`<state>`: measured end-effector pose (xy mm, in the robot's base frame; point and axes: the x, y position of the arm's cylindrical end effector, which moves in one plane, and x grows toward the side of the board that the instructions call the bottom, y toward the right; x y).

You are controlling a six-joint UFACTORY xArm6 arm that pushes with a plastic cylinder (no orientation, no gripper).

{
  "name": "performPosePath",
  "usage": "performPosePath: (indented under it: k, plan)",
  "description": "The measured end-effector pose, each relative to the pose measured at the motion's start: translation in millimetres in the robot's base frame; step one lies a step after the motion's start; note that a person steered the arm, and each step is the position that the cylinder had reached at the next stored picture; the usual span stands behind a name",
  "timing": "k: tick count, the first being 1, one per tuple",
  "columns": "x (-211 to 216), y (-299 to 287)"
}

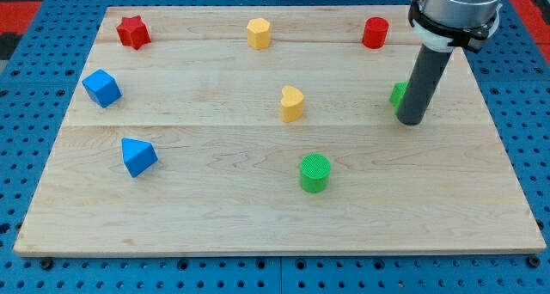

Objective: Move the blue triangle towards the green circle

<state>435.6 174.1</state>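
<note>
The blue triangle lies at the view's left, below the middle of the wooden board. The green circle stands right of centre, toward the view's bottom. My tip rests on the board at the view's right, far from the blue triangle and up and to the right of the green circle. The rod hides most of a second green block just behind it.
A blue cube lies at the left edge. A red star, a yellow block and a red cylinder line the top. A yellow heart sits near the centre.
</note>
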Motion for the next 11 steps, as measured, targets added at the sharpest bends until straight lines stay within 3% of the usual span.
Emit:
performPosePath:
  k: [2, 3, 6, 7, 8, 9, 10, 11]
  plan:
    - [1, -15]
    - [36, -22]
    - [37, -291]
    - [11, -313]
    - [4, -403]
    - [28, -462]
    - [51, -437]
    - [51, -338]
